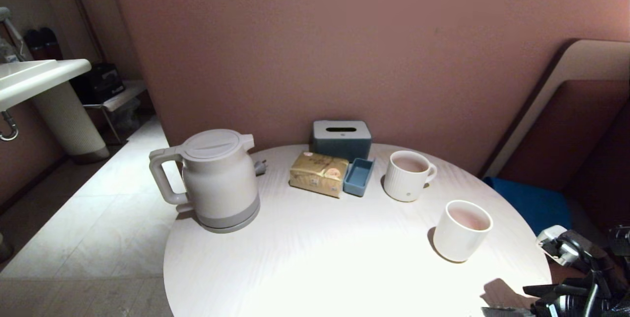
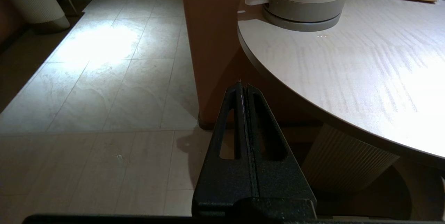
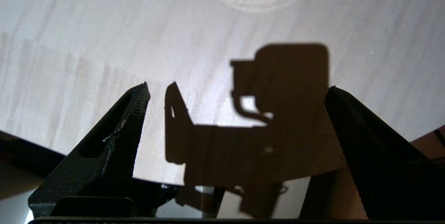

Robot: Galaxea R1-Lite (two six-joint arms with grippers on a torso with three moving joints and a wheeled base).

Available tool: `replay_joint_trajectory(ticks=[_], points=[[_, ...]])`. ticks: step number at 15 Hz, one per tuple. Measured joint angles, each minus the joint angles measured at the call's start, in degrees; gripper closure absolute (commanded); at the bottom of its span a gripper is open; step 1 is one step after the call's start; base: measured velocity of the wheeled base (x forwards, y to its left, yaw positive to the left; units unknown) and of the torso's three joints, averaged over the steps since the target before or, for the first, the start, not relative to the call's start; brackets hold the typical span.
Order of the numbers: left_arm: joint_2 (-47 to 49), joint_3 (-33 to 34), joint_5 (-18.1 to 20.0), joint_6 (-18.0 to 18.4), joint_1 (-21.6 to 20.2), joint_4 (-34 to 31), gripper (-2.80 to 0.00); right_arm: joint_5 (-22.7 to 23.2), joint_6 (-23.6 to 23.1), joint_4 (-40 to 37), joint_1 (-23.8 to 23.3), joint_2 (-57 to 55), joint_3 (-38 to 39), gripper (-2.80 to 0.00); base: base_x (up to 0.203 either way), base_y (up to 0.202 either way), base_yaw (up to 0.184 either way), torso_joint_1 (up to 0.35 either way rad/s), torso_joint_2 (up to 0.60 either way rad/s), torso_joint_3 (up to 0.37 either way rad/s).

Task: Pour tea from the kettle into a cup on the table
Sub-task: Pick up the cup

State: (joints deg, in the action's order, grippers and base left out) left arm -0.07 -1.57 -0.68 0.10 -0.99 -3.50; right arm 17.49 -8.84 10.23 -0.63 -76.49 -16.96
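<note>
Looking down your right wrist camera, you see the right gripper (image 3: 236, 92) with its two black fingers (image 3: 118, 140) spread wide and nothing between them, hanging just above the near edge of the table (image 3: 69, 43). Its own dark shadow lies on the pale wood grain directly beyond the fingertips. Farther out past the tips, a round base shows only partly at the frame edge, and you cannot tell from that view which vessel it is.

From your head camera, the right gripper (image 1: 556, 292) sits at the table's (image 1: 315, 258) near right rim. The cup (image 1: 461, 231) stands just ahead of it and slightly toward the table's centre, upright, with pale reddish tea (image 1: 468, 218) in it. A ribbed mug (image 1: 408, 175) with a handle stands farther out beyond the cup, also holding liquid. The kettle (image 1: 219, 179) is well apart from this gripper, across the table on the far left side, upright with its lid on and its handle turned outward off the table edge.

Your left gripper (image 2: 246, 88) is clenched, fingers pressed together on nothing, held low beside the table over the tiled floor (image 2: 97, 78). The kettle's grey base (image 2: 302, 12) stands on the tabletop ahead of it and higher up.
</note>
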Motion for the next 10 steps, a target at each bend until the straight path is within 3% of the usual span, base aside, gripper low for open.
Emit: replay_joint_trajectory(ticks=[2,10], points=[[0.0,0.0,0.0,0.0,0.0,0.0,0.0,0.17,1.21,6.92,-0.13,-1.86,1.67,-2.8,0.0,0.0,0.0,0.0,0.0,0.0],[0.0,0.0,0.0,0.0,0.0,0.01,0.0,0.43,3.89,19.67,-0.85,-9.39,1.77,-2.8,0.0,0.0,0.0,0.0,0.0,0.0]])
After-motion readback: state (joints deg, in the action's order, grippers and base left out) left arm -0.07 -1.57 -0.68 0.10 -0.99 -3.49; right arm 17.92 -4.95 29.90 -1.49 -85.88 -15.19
